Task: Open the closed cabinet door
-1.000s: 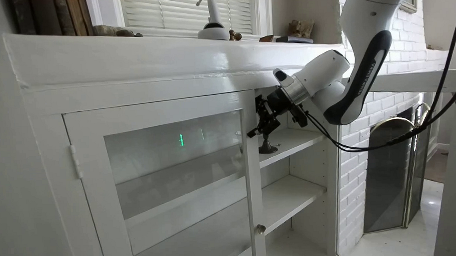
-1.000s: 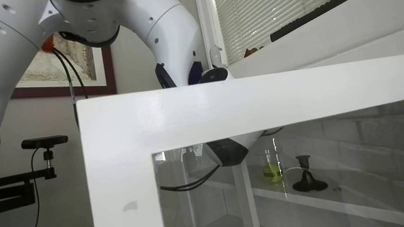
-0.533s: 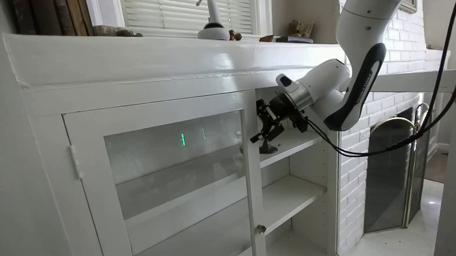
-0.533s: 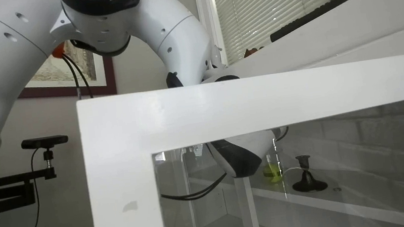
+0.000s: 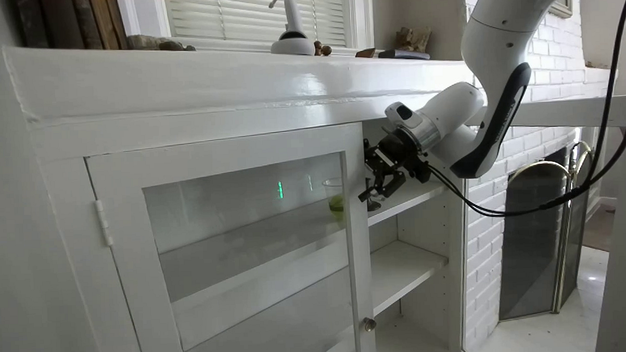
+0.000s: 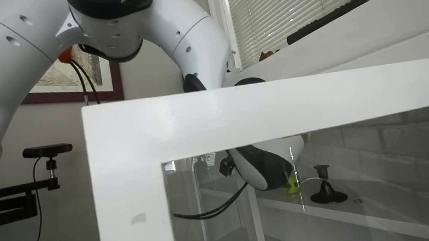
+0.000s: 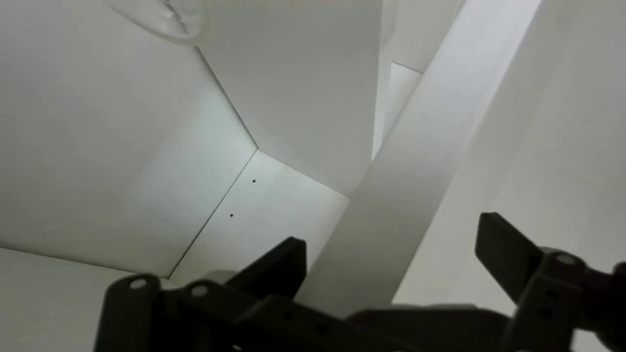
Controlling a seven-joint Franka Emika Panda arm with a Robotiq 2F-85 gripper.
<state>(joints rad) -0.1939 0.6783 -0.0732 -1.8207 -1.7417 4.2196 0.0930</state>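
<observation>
The arm [image 5: 496, 50] is being held bent downward; the gripper [image 7: 391, 239], two fingers [image 7: 283, 264] spread, is being held at the edge of the cabinet door [image 5: 229, 156] with one knob [image 5: 369, 324], under one ledge [image 5: 210, 78].

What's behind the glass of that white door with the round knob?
Through the cabinet door you can see shelves; a clear cup, greenish low down, stands on the upper one. The door's white frame covers part of the cup; anything else behind it is hidden.
</observation>
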